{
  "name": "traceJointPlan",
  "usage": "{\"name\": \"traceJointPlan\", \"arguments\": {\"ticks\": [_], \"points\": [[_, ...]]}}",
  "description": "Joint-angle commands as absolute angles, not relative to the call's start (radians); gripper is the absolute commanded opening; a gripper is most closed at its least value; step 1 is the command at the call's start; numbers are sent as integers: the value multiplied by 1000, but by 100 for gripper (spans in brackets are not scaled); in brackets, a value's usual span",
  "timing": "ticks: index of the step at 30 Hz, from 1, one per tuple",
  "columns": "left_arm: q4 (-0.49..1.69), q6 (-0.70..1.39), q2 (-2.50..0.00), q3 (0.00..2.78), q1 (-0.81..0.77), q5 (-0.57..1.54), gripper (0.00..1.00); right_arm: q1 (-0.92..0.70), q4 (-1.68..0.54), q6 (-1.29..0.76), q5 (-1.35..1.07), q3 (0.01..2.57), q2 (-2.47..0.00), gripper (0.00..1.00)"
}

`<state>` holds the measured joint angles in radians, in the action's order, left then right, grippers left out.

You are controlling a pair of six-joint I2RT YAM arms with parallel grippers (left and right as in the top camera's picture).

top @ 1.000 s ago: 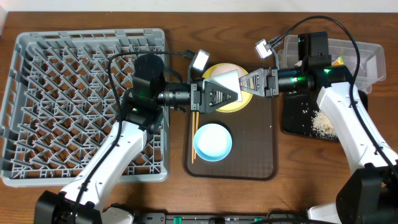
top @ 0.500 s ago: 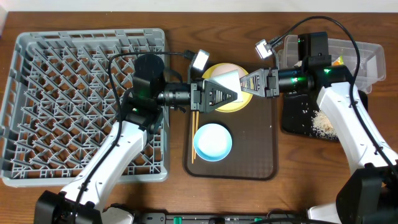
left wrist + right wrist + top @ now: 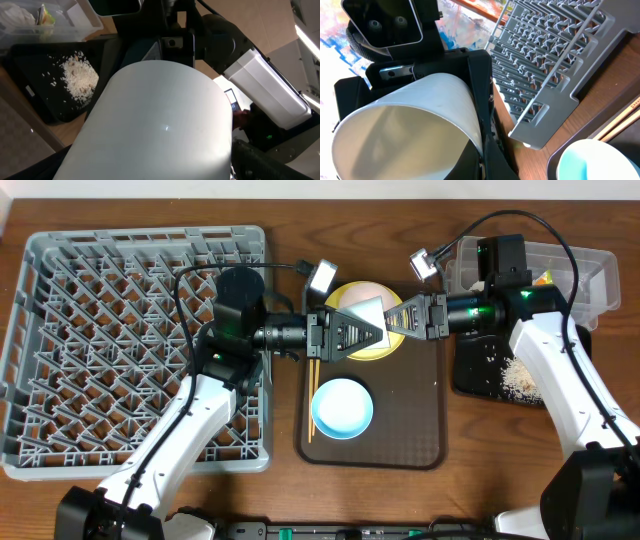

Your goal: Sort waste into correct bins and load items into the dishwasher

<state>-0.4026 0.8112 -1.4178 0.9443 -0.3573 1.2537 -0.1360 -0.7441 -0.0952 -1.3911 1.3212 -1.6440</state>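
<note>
The grey dish rack (image 3: 60, 280) fills the left of the frame. At centre, the right fingers clamp the small white cup (image 3: 365, 308) over the yellow plate (image 3: 375, 352). The left fingers are open around it. If both pull at once, the cup could slip and drop.

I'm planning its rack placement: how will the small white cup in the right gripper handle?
The small white cup looks thin-walled and smooth, so probably light and slippery in the right gripper. Its round, tapered sides suggest it may roll if laid down.
</note>
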Motion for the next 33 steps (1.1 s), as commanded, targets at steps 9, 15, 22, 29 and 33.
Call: {"name": "traceJointPlan", "arguments": {"ticks": [9, 15, 22, 29, 33], "points": [[-410, 798, -1423, 960, -362, 1264, 77, -138, -749, -73, -1410, 1332, -1629, 1], [-410, 798, -1423, 960, -362, 1264, 69, -138, -752, -73, -1410, 1332, -1629, 1], [-410, 798, -1423, 960, -362, 1264, 61, -138, -767, -73, -1410, 1332, -1629, 9], [-410, 779, -1423, 960, -362, 1264, 56, -138, -816, -72, -1301, 1332, -1629, 22], [-410, 739, -1423, 960, -361, 1263, 49, -138, -874, -72, -1184, 1332, -1629, 24]]}}
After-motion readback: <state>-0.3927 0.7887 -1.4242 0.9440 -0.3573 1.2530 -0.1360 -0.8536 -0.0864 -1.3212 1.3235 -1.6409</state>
